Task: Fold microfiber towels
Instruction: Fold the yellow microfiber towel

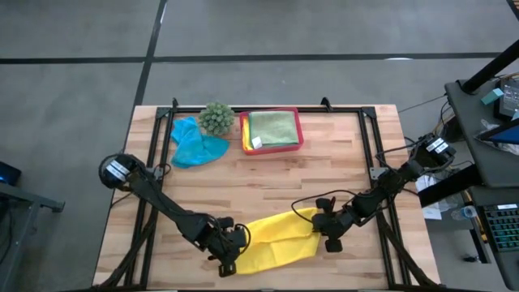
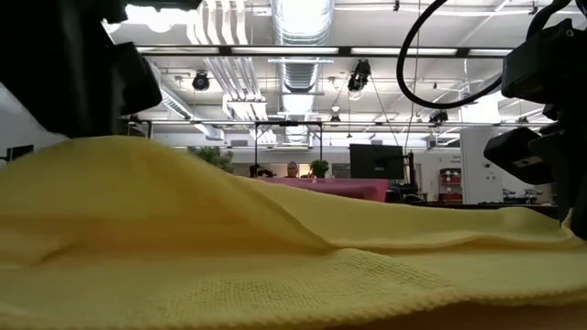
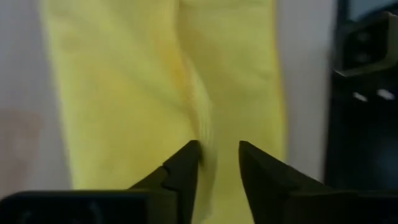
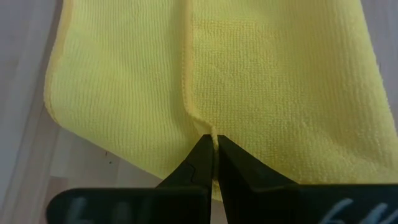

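The wooden counter point(image 1: 268, 186) is carrying everything, and only the high view is showing it whole. One yellow towel point(image 1: 272, 237) is lying between the two sets of jaws at the counter's near edge, folded lengthwise, with its layered edge showing in the right wrist view. The lower part of the low view is filled by this towel, with a person sitting far off in the room behind. Well beyond both jaws, one pink tray point(image 1: 298, 128) is holding one green towel point(image 1: 272, 127) over a yellow one point(image 1: 246, 143) peeking out at its side; just beside it are sitting one spiky green plant point(image 1: 216, 118) and one crumpled teal towel point(image 1: 195, 143).

The left gripper point(image 3: 218, 158) is standing with jaws parted over the yellow cloth's ridge. The right gripper point(image 4: 213, 149) is pinching the towel's edge, jaws closed on it.
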### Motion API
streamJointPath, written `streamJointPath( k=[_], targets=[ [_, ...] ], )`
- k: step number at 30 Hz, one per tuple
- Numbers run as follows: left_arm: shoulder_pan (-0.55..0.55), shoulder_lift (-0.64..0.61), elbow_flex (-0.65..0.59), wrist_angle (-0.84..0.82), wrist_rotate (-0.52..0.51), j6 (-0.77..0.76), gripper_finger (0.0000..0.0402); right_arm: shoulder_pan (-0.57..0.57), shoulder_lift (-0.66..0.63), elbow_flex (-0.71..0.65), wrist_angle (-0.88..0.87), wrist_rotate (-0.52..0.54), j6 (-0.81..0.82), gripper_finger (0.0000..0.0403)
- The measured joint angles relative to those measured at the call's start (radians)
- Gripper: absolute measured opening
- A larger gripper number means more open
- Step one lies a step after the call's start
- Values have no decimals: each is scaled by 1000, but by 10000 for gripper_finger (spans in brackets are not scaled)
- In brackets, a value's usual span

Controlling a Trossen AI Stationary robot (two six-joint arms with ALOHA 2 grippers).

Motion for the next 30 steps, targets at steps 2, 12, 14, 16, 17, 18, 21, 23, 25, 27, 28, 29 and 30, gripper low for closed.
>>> streamJointPath(
  k=[2, 12, 14, 16, 17, 18, 21, 23, 25, 27, 28, 29, 30],
  targets=[
    [0, -5, 0, 3, 74, 4, 115, 0, 0, 0, 1, 1, 0, 9],
    [1, 51, -28, 157, 187, -24, 123, 0, 0, -10, 0, 3, 0, 9],
    [-1, 43, -23, 146, 238, -26, 123, 0, 0, -10, 1, 3, 0, 9],
    [-2, 27, -20, 126, 244, -26, 123, 0, 0, -10, 0, 4, -4, 9],
    [-1, 15, -20, 124, 244, -22, 123, 0, 0, -10, 1, 4, -5, 9],
    [-1, 1, -18, 120, 244, -15, 123, 0, 0, -10, 1, 4, -7, 9],
    [-1, -46, -18, 62, 228, 29, 123, 0, 0, -11, 2, 11, -8, 9],
    [1, -73, -18, 7, 164, 58, 123, 0, 0, -11, 4, 11, -8, 9],
    [7, -95, -20, -41, 58, 68, 123, 0, 0, -11, 5, 11, -8, 9],
    [12, -103, -24, -62, -36, 95, 123, 0, 0, -12, 6, 11, -8, 9],
    [15, -103, -26, -64, -51, 119, 123, 0, 0, -12, 7, 11, -8, 9],
    [16, -100, -29, -62, -59, 136, 123, 0, 0, -12, 7, 11, -8, 9],
    [17, -95, -32, -56, -60, 150, 123, 0, 0, -13, 7, 12, -8, 9]
  ],
)
